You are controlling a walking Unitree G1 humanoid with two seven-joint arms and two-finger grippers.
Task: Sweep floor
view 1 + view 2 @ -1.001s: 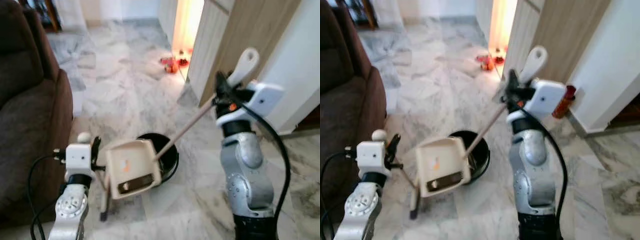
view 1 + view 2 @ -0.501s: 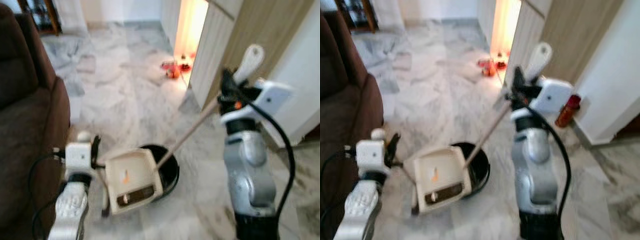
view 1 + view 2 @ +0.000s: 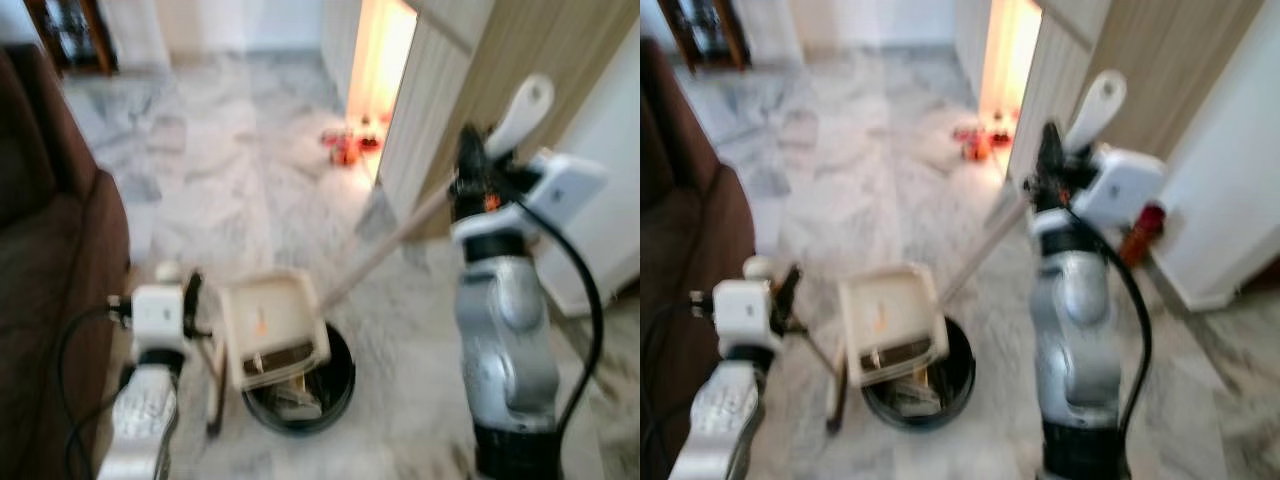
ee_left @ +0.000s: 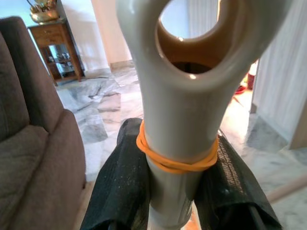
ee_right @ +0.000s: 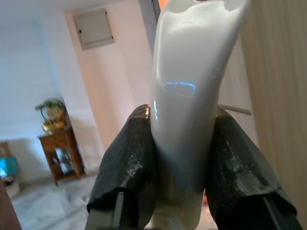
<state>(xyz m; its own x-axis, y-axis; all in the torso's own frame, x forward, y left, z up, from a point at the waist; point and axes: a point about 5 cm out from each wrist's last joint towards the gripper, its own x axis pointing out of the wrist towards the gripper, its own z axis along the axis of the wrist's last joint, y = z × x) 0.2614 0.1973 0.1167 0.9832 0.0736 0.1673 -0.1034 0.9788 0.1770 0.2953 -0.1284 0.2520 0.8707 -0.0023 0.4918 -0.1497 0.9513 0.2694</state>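
Observation:
A cream dustpan (image 3: 270, 322) hangs tilted over a black bin (image 3: 325, 393) on the marble floor, and litter lies inside the bin. My left gripper (image 3: 190, 305) is shut on the broom's handle (image 4: 178, 120), which has a ring end and an orange rubber band (image 4: 176, 162). Black fingers (image 4: 120, 191) press on both sides of that handle. My right gripper (image 3: 470, 182) is held high and shut on the white dustpan handle (image 5: 189, 100). The dustpan's stick (image 3: 385, 245) slants down to its edge. The broom's head is just left of the dustpan.
A brown sofa (image 3: 50, 270) stands close on my left. A wooden panel wall (image 3: 470, 60) and a white wall rise on the right, with a red bottle-like object (image 3: 1143, 228) at their foot. Small red things (image 3: 345, 145) lie by the bright doorway. Open marble floor (image 3: 230, 150) stretches ahead.
The whole view has shifted, so the camera moved. The dustpan now sits higher over the bin, and the bin's inside with litter shows below it. Both grippers keep their hold.

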